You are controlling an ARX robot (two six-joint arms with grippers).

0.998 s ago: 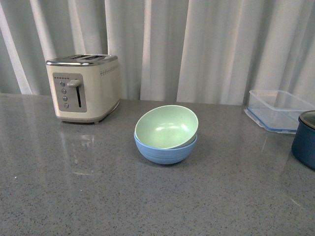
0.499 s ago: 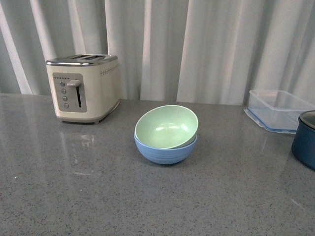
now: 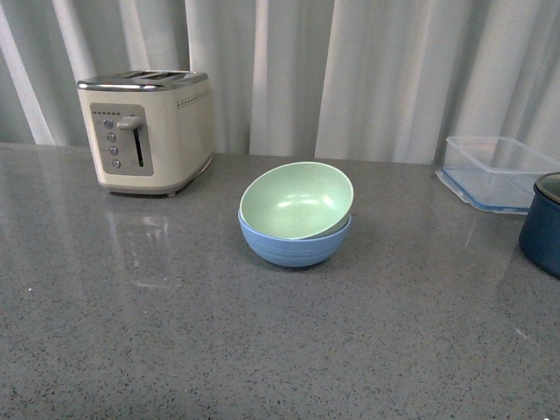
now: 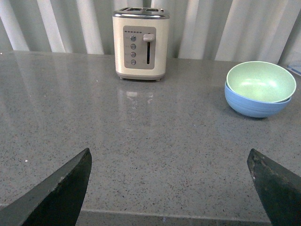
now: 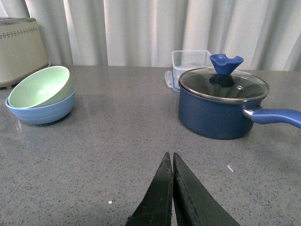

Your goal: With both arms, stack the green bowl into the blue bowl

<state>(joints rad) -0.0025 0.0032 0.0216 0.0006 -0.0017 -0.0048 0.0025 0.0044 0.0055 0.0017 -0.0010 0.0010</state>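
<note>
So the green bowl (image 3: 296, 210) is already sitting inside the blue bowl (image 3: 294, 246), middle of the front frame, a bit above center, but it's not seated flat: it's tipped so its opening faces the camera and leans toward the lower left, with its far rim riding high above the blue one. Looks to me like the stack is basically done and just needs a nudge to settle, if anything. Both bowls look like thin matte plastic, so I'd guess light, fairly stiff, not fragile, and a little slick on the smooth walls; the faint ridges near the blue bowl's base might give some bite. If I had to grab, I'd pinch the raised far rim of the green one, one finger inside and one outside, while the other arm steadies the blue rim so the whole stack doesn't skate across the grey counter (image 3: 175, 350). Left gripper (image 4: 171, 188) has its fingers spread wide, holding nothing, well short of the bowls, which sit at the upper right of its frame. Right gripper (image 5: 171, 188) is pinched together on nothing, bowls at the left of its frame. Toaster (image 3: 144, 131) is upper left in the front view, navy pot (image 5: 221, 106) and clear container (image 3: 494, 184) off right, all well apart from the stack.
</note>
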